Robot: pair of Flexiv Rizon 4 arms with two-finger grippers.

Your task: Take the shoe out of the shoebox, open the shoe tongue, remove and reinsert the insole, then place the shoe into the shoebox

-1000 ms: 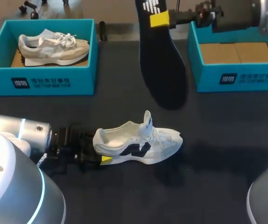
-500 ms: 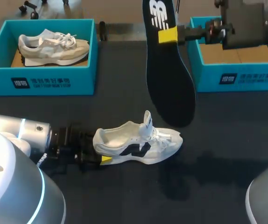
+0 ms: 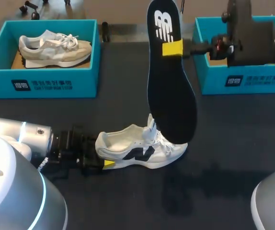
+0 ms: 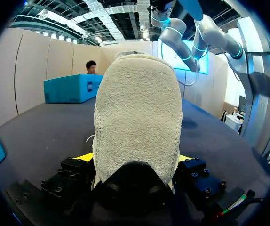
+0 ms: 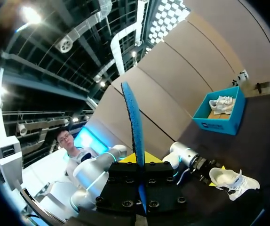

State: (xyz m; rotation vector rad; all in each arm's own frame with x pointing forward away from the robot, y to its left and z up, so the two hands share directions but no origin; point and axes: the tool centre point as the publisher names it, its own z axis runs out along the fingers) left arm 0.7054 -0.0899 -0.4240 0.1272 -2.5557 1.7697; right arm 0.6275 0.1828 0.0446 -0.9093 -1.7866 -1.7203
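Judging progress from the present layout, the first three steps are complete and two are left. The white shoe (image 3: 140, 148) is out of its box and stands on its sole on the dark table (image 3: 223, 143), between the two boxes, toe toward my right side and heel toward my left arm. Its tongue stands pulled upright, its collar gapes open, and a dark logo marks its side. The heel counter shows a pale, fuzzy fabric in the left wrist view. The insole (image 3: 170, 81) is out of the shoe and held in the air, hanging nearly vertical with its heel end up. Its toe end appears just over the tongue and forefoot in the head view; I cannot tell whether it touches. It shows a black face with a white logo in the head view and a blue edge in the right wrist view. My right gripper (image 3: 173, 48) is clamped on the insole near its heel end, one finger on each face. My left gripper (image 3: 101, 155) grips the shoe at the heel, one yellow tip on each side. Reinserting the insole and boxing the shoe are not yet done. The teal shoebox (image 3: 252, 79) at my right holds only its cardboard floor, whereas the other teal shoebox (image 3: 46, 84) holds a beige shoe (image 3: 53, 48).
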